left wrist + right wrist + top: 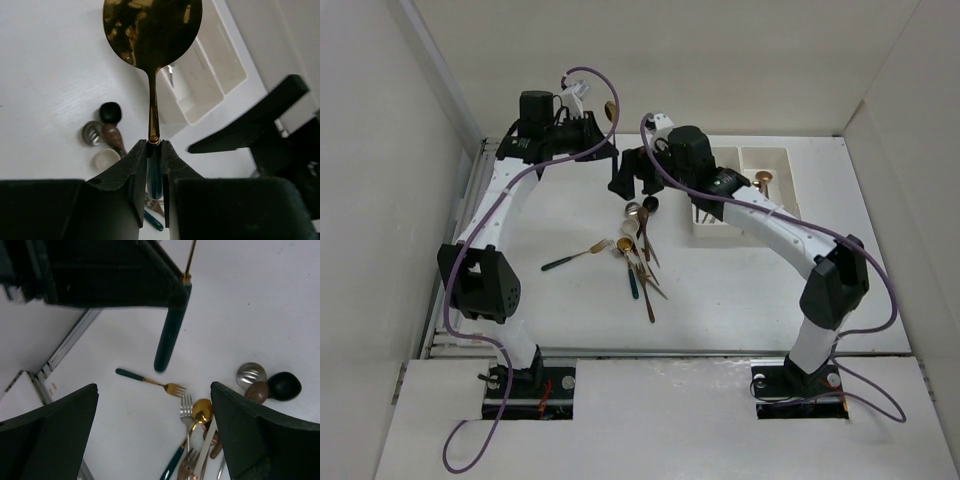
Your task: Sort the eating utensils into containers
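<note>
My left gripper (155, 145) is shut on the dark teal handle of a gold spoon (152, 30), held up above the table's far side (611, 110). In the right wrist view that handle (170, 335) hangs down from the left gripper's fingers (165, 277). My right gripper (154, 387) stands wide open and empty just right of the spoon, above the heap of utensils (638, 250). A gold fork with a teal handle (150, 381) lies apart to the heap's left. The white containers (745, 185) sit to the right, with a copper spoon (761, 180) and other utensils inside.
Round spoon heads, black (110, 112), silver (91, 132), brown (112, 135) and white (106, 157), lie at the heap's far end. The two grippers are close together near the back wall. White side walls enclose the table.
</note>
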You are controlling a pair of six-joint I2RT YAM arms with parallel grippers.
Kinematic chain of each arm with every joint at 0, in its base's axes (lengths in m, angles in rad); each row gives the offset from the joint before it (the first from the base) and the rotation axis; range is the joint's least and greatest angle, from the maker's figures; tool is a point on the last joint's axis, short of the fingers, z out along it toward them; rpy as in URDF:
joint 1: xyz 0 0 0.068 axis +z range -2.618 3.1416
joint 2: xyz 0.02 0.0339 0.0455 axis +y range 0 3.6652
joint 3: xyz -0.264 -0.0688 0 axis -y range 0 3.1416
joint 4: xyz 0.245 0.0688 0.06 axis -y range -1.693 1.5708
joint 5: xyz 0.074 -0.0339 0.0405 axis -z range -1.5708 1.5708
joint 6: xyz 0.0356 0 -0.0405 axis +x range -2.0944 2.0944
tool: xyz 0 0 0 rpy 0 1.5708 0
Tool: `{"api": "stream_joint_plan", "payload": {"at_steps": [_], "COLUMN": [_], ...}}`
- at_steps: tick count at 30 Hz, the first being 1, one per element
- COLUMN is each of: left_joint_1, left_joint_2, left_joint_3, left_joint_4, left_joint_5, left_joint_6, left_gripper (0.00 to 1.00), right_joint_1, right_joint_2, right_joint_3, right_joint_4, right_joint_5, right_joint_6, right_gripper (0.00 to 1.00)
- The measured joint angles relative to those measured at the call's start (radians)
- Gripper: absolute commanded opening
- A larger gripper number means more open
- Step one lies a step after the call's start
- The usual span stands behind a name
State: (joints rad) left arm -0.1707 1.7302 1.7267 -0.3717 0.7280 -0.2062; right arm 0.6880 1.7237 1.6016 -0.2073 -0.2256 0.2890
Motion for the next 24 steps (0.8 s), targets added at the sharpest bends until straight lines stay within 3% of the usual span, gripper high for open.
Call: {"api": "stream_joint_plan", "payload": {"at_steps": [3,7,10,11,14,15,16,19,20,24], "left_joint_1": [-0.019,-0.032,-0.031,-0.031,-0.031,-0.031,-0.031,-0.039,-0.045,-0.06], "left_joint_2": [0.0,-0.013,-0.018,-0.018,-0.018,-0.018,-0.018,-0.018,-0.014,0.008], "left_joint_3": [-0.009,-0.036,-0.054,-0.057,-0.062,-0.062,-0.062,-0.052,-0.037,0.046], "left_joint_4": [0.015,0.038,0.047,0.051,0.06,0.06,0.059,0.033,-0.003,-0.13], "left_joint_5": [0.039,0.075,0.107,0.115,0.128,0.128,0.127,0.115,0.107,0.051], "left_joint_6": [-0.061,-0.105,-0.138,-0.146,-0.155,-0.152,-0.15,-0.095,-0.067,0.09], "left_gripper": [0.0,0.0,0.0,0.0,0.0,0.0,0.07,0.35,0.52,0.55], "right_joint_1": [0.0,-0.002,-0.002,-0.002,-0.002,-0.002,-0.002,0.001,-0.002,-0.067], "right_joint_2": [0.072,0.121,0.151,0.159,0.167,0.167,0.167,0.163,0.154,0.088], "right_joint_3": [0.048,0.067,0.082,0.084,0.085,0.085,0.085,0.078,0.067,-0.014], "right_joint_4": [0.032,0.053,0.064,0.064,0.063,0.064,0.066,0.066,0.069,0.065], "right_joint_5": [-0.021,-0.026,-0.029,-0.029,-0.01,0.0,0.013,0.039,0.053,0.076], "right_joint_6": [0.051,0.096,0.115,0.124,0.147,0.153,0.154,0.153,0.153,0.153], "right_gripper": [0.94,0.81,0.53,0.28,0.0,0.0,0.0,0.0,0.0,0.0]}}
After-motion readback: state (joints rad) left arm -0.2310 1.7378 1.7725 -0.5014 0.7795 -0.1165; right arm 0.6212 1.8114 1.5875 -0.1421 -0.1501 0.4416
